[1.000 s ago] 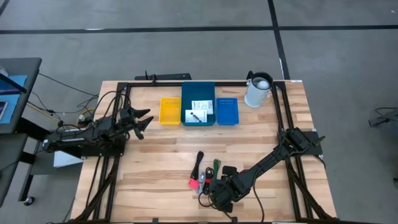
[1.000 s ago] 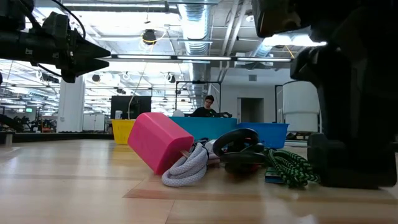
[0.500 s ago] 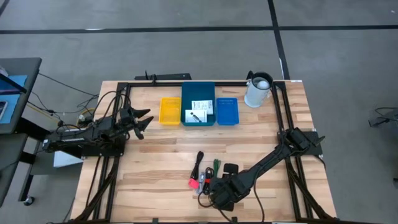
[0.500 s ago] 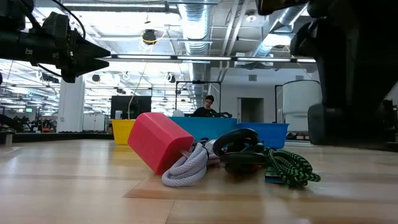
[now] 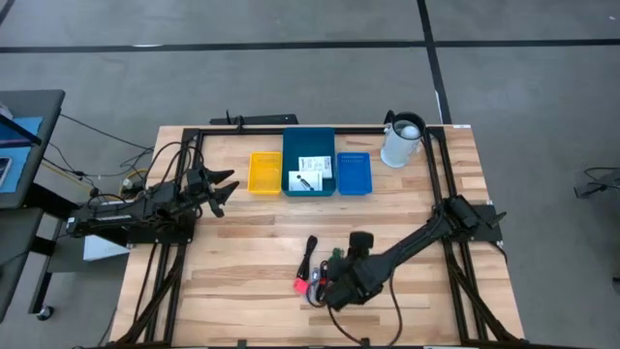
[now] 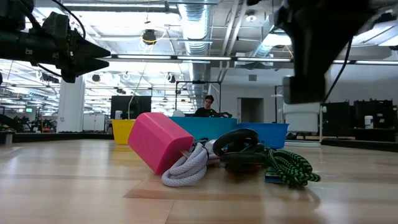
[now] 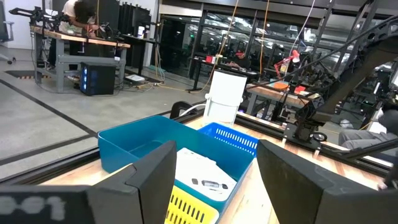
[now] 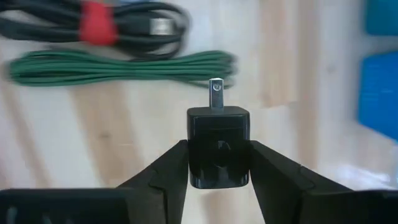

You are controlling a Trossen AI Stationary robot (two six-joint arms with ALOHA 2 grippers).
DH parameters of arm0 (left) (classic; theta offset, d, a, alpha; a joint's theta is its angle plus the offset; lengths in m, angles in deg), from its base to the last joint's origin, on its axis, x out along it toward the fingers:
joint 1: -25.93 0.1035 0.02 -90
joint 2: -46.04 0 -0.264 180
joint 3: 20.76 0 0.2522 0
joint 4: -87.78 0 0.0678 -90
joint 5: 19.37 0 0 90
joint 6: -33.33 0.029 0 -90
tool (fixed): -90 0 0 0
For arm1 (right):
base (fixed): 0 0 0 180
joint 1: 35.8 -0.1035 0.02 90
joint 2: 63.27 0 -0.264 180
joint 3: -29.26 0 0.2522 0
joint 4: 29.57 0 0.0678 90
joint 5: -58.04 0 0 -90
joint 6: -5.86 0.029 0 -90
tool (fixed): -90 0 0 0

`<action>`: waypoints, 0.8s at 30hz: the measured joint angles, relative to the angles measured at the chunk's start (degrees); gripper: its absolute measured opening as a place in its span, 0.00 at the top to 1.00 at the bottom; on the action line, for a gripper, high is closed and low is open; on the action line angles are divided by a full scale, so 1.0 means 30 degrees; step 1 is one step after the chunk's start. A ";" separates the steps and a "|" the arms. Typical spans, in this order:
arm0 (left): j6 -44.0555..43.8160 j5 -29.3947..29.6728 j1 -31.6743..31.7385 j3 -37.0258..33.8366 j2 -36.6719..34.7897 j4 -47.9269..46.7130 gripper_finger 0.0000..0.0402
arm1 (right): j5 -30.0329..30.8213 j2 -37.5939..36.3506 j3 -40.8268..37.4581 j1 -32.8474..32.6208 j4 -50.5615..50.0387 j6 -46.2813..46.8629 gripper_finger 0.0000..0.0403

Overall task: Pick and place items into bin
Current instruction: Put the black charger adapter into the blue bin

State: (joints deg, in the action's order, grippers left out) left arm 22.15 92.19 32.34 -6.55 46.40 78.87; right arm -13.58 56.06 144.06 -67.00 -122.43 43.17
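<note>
The items lie in a heap near the table's front edge: a pink-red block (image 6: 158, 140), a pale braided cord (image 6: 186, 171), a black cable coil (image 5: 310, 254) and a green cable (image 8: 118, 67). My right gripper (image 5: 360, 244) hangs above them, shut on a small black plug charger (image 8: 217, 146). The teal bin (image 5: 309, 145) stands at the far middle, with two white cards (image 5: 310, 165) lying on its floor. My left gripper (image 5: 225, 184) waits open at the table's left, level, facing the bin. My right gripper pinches the black charger by its two opposite side faces (image 8: 193, 149) between its two fingers. The fingers come from above, slanting steeply down. The charger hangs clear of the table (image 6: 303, 90), and its metal prong (image 8: 216, 93) points away from the fingers.
A yellow tray (image 5: 263, 173) and a blue basket (image 5: 354, 172) flank the teal bin. A white jug (image 5: 402, 141) stands at the far right corner. Black frame rails (image 5: 242, 131) run along the table's sides. Bare wood (image 5: 252, 242) lies between the heap and the bins.
My right gripper has risen from the tabletop with the black charger and gone a little toward the far edge, tipping more steeply downward. The charger, which stood on the table a second ago, now hangs clear above it.
</note>
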 joint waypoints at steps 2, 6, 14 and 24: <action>0.0000 -0.0001 0.0002 0.0004 0.0000 -0.0003 0.47 | 0.0413 0.0000 0.0429 0.0465 -0.0874 -0.0482 0.66; 0.0000 -0.0001 0.0003 -0.0001 0.0000 0.0001 0.47 | 0.1215 0.0000 0.1446 0.1439 -0.2424 -0.1860 0.68; 0.0000 0.0002 0.0003 0.0004 0.0000 -0.0001 0.47 | 0.2245 -0.0314 0.3325 0.3590 -0.3576 -0.4593 0.66; 0.0000 -0.0001 0.0003 0.0004 0.0000 -0.0001 0.47 | 0.2350 -0.2682 0.3402 0.7607 -0.3646 -0.7577 0.67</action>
State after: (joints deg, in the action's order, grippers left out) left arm 22.15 92.19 32.35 -6.53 46.40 78.87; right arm -6.52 48.01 154.26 -44.18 -133.36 20.44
